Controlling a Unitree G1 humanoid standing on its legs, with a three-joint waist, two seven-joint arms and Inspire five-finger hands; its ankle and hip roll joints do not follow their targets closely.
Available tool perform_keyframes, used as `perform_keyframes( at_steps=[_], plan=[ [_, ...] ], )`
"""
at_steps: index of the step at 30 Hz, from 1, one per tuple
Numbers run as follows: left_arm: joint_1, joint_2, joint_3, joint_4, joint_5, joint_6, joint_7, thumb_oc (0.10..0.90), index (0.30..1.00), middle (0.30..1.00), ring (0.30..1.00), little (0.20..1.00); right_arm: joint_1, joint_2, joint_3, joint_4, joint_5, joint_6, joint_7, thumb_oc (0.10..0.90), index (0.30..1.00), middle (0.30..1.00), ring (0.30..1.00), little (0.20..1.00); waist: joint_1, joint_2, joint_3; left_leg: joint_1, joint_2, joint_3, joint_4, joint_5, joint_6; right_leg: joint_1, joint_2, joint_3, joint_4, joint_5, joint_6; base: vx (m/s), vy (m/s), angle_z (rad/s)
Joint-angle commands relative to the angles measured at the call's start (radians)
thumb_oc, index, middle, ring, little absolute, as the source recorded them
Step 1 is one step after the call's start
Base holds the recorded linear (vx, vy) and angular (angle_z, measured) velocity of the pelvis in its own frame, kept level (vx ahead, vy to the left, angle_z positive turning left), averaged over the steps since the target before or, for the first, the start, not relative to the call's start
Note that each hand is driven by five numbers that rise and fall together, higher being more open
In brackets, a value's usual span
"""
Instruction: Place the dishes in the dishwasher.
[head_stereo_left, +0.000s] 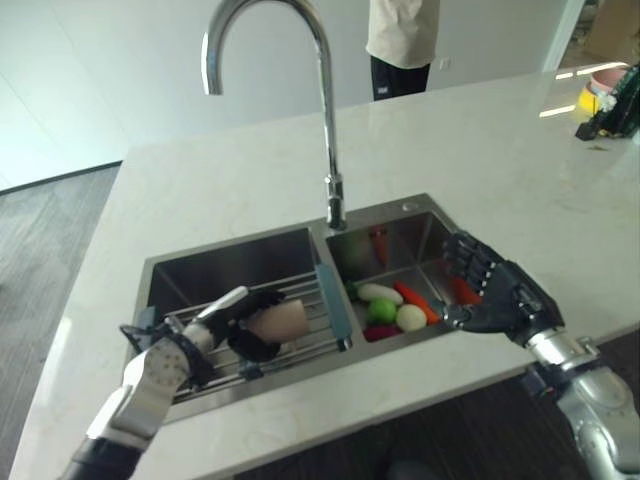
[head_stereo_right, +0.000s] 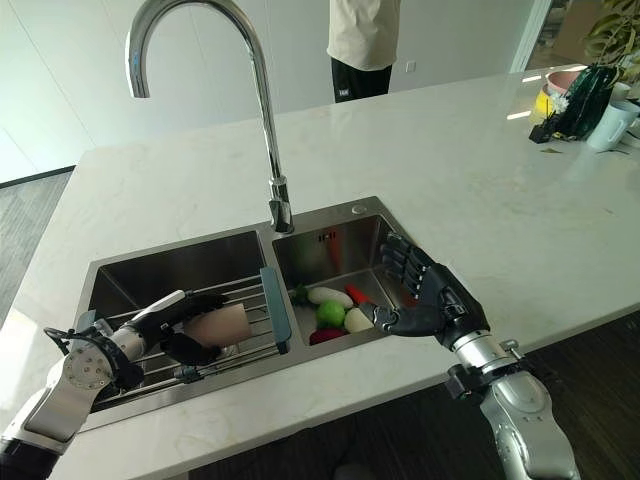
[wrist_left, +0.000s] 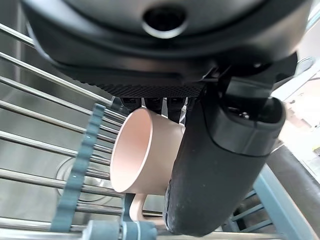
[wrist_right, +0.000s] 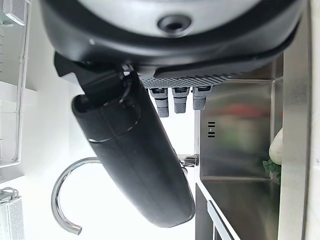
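Left wrist view: we see the left hand (wrist_left: 210, 165) curled around the pink cup (wrist_left: 142, 152) on the sink rack (wrist_left: 45, 125); handle could snag rack bars when lifted.

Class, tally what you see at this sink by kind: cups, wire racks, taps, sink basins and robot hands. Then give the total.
Cups: 1, the pink cup
Wire racks: 1, the rack
Taps: 1, the tap
Sink basins: 2, the left basin and the right basin
Robot hands: 2, the left hand and the right hand
Total: 7
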Motion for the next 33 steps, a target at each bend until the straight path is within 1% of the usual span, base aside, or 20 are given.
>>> perform_keyframes(
  at_steps=[1, 6, 7, 8, 9, 10, 13, 16, 20, 21, 24, 25, 26, 27, 29, 30, 31, 33],
  plan=[
    [-0.099, 0.001, -0.006, 0.026, 0.091, 0.020, 0.028, 0.800, 0.900, 0.900, 0.900, 0.900, -0.119, -0.026, -0.040, -0.078, -0.009, -0.090, 0.008, 0.800, 0.900, 0.900, 0.900, 0.900, -0.015, -0.009, -0.035, 0.011, 0.027, 0.021, 0.079, -0.120, -0.028, 0.045, -0.012, -0.031, -0.031, -0.008, 0.073, 0.00, 0.000, 0.00],
    [-0.096, -0.010, -0.019, 0.072, 0.124, 0.061, 0.026, 0.800, 0.900, 0.900, 0.900, 0.900, -0.122, -0.027, -0.038, -0.083, -0.014, -0.077, 0.008, 0.800, 0.900, 0.900, 0.900, 0.900, -0.016, -0.009, -0.036, 0.012, 0.028, 0.024, 0.079, -0.120, -0.028, 0.045, -0.011, -0.031, -0.031, -0.008, 0.073, 0.00, 0.000, 0.00],
    [-0.094, -0.013, -0.021, 0.077, 0.135, 0.061, 0.024, 0.664, 0.695, 0.695, 0.695, 0.695, -0.123, -0.026, -0.038, -0.085, -0.016, -0.074, 0.009, 0.800, 0.900, 0.900, 0.900, 0.900, -0.016, -0.008, -0.036, 0.012, 0.029, 0.025, 0.079, -0.120, -0.028, 0.045, -0.010, -0.031, -0.031, -0.008, 0.072, 0.00, 0.000, 0.00],
    [-0.093, -0.015, -0.025, 0.085, 0.159, 0.053, 0.019, 0.463, 0.394, 0.394, 0.394, 0.394, -0.123, -0.024, -0.037, -0.086, -0.017, -0.073, 0.011, 0.800, 0.900, 0.900, 0.900, 0.900, -0.016, -0.008, -0.035, 0.012, 0.028, 0.025, 0.079, -0.120, -0.028, 0.045, -0.010, -0.031, -0.031, -0.008, 0.072, 0.00, 0.000, 0.00],
    [-0.092, -0.015, -0.028, 0.087, 0.166, 0.041, 0.018, 0.400, 0.300, 0.300, 0.300, 0.300, -0.122, -0.024, -0.037, -0.087, -0.016, -0.073, 0.011, 0.800, 0.900, 0.900, 0.900, 0.900, -0.016, -0.008, -0.034, 0.013, 0.028, 0.025, 0.079, -0.121, -0.028, 0.045, -0.010, -0.032, -0.031, -0.008, 0.072, 0.00, 0.000, 0.00],
    [-0.092, -0.013, -0.028, 0.084, 0.172, 0.030, 0.009, 0.400, 0.300, 0.300, 0.300, 0.300, -0.122, -0.024, -0.039, -0.088, -0.012, -0.072, 0.013, 0.800, 0.900, 0.900, 0.900, 0.900, -0.016, -0.009, -0.034, 0.013, 0.028, 0.026, 0.079, -0.121, -0.028, 0.046, -0.010, -0.033, -0.031, -0.009, 0.072, 0.00, 0.000, 0.00],
    [-0.096, -0.007, -0.030, 0.074, 0.183, 0.042, 0.003, 0.400, 0.300, 0.300, 0.300, 0.300, -0.119, -0.019, -0.032, -0.081, -0.016, -0.077, 0.016, 0.800, 0.900, 0.900, 0.900, 0.900, -0.015, -0.008, -0.034, 0.015, 0.028, 0.028, 0.079, -0.122, -0.028, 0.048, -0.011, -0.033, -0.031, -0.009, 0.072, 0.00, 0.000, 0.00],
    [-0.095, -0.002, -0.025, 0.072, 0.185, 0.036, 0.009, 0.400, 0.300, 0.300, 0.300, 0.300, -0.118, -0.017, -0.031, -0.084, -0.020, -0.074, 0.012, 0.800, 0.900, 0.900, 0.900, 0.900, -0.013, -0.008, -0.032, 0.015, 0.027, 0.026, 0.079, -0.121, -0.027, 0.049, -0.011, -0.036, -0.031, -0.009, 0.073, 0.00, 0.000, 0.00],
    [-0.083, 0.004, -0.006, 0.057, 0.155, -0.011, 0.071, 0.400, 0.300, 0.300, 0.300, 0.300, -0.111, -0.016, -0.034, -0.081, -0.023, -0.084, 0.012, 0.800, 0.900, 0.900, 0.900, 0.900, -0.011, -0.009, -0.030, 0.015, 0.027, 0.026, 0.079, -0.121, -0.027, 0.050, -0.013, -0.038, -0.031, -0.008, 0.072, 0.00, 0.000, 0.00],
    [-0.080, 0.003, 0.001, 0.050, 0.138, -0.033, 0.098, 0.400, 0.300, 0.300, 0.300, 0.300, -0.110, -0.016, -0.036, -0.081, -0.022, -0.088, 0.011, 0.800, 0.900, 0.900, 0.900, 0.900, -0.010, -0.009, -0.029, 0.015, 0.026, 0.025, 0.079, -0.121, -0.027, 0.050, -0.013, -0.038, -0.031, -0.008, 0.072, 0.00, 0.000, 0.00],
    [-0.066, 0.000, 0.040, 0.036, 0.066, -0.126, 0.194, 0.400, 0.300, 0.300, 0.300, 0.300, -0.104, -0.011, -0.042, -0.075, -0.020, -0.107, 0.003, 0.800, 0.900, 0.900, 0.900, 0.900, -0.006, -0.012, -0.029, 0.014, 0.026, 0.023, 0.079, -0.120, -0.028, 0.051, -0.015, -0.040, -0.031, -0.008, 0.071, 0.00, 0.000, 0.00],
    [-0.059, -0.001, 0.069, 0.021, 0.037, -0.212, 0.247, 0.400, 0.300, 0.300, 0.300, 0.300, -0.102, -0.006, -0.047, -0.069, -0.021, -0.118, 0.001, 0.800, 0.900, 0.900, 0.900, 0.900, -0.002, -0.013, -0.029, 0.014, 0.027, 0.022, 0.079, -0.119, -0.028, 0.052, -0.016, -0.041, -0.031, -0.009, 0.070, 0.00, 0.000, 0.00],
    [-0.056, -0.002, 0.081, 0.013, 0.025, -0.243, 0.265, 0.400, 0.300, 0.300, 0.300, 0.300, -0.099, -0.003, -0.049, -0.069, -0.022, -0.122, 0.000, 0.800, 0.900, 0.900, 0.900, 0.900, -0.001, -0.014, -0.029, 0.013, 0.027, 0.021, 0.079, -0.119, -0.028, 0.052, -0.016, -0.042, -0.031, -0.009, 0.070, 0.00, 0.000, 0.00],
    [-0.044, -0.004, 0.118, -0.011, -0.020, -0.311, 0.309, 0.400, 0.300, 0.300, 0.300, 0.300, -0.091, 0.003, -0.055, -0.070, -0.023, -0.131, -0.002, 0.800, 0.900, 0.900, 0.900, 0.900, 0.001, -0.016, -0.028, 0.012, 0.027, 0.020, 0.079, -0.118, -0.029, 0.052, -0.018, -0.042, -0.031, -0.009, 0.070, 0.00, -0.036, 0.02],
    [-0.008, -0.039, 0.212, -0.079, -0.078, -0.433, 0.401, 0.400, 0.300, 0.300, 0.300, 0.300, -0.069, 0.023, -0.074, -0.071, -0.026, -0.148, -0.002, 0.800, 0.900, 0.900, 0.900, 0.900, 0.012, -0.024, -0.030, 0.007, 0.026, 0.010, 0.079, -0.117, -0.031, 0.052, -0.018, -0.044, -0.031, -0.011, 0.066, 0.00, -0.051, 0.01],
    [-0.001, -0.048, 0.230, -0.092, -0.088, -0.458, 0.426, 0.400, 0.300, 0.300, 0.300, 0.300, -0.065, 0.027, -0.077, -0.073, -0.027, -0.151, -0.003, 0.800, 0.900, 0.900, 0.900, 0.900, 0.014, -0.025, -0.030, 0.006, 0.025, 0.008, 0.079, -0.116, -0.031, 0.052, -0.018, -0.044, -0.031, -0.012, 0.065, 0.01, -0.051, 0.02],
    [0.013, -0.070, 0.269, -0.123, -0.105, -0.497, 0.468, 0.400, 0.300, 0.300, 0.300, 0.300, -0.059, 0.036, -0.080, -0.078, -0.029, -0.154, -0.008, 0.800, 0.900, 0.900, 0.900, 0.900, 0.020, -0.028, -0.033, 0.004, 0.025, 0.002, 0.079, -0.115, -0.032, 0.053, -0.018, -0.046, -0.031, -0.014, 0.062, 0.00, -0.057, 0.06],
    [0.028, -0.095, 0.323, -0.166, -0.125, -0.606, 0.543, 0.400, 0.300, 0.300, 0.300, 0.300, -0.057, 0.050, -0.086, -0.093, -0.028, -0.149, -0.017, 0.800, 0.900, 0.900, 0.900, 0.900, 0.030, -0.033, -0.037, -0.001, 0.025, -0.010, 0.079, -0.113, -0.035, 0.055, -0.019, -0.052, -0.031, -0.020, 0.057, 0.01, -0.068, 0.08]
  ],
)
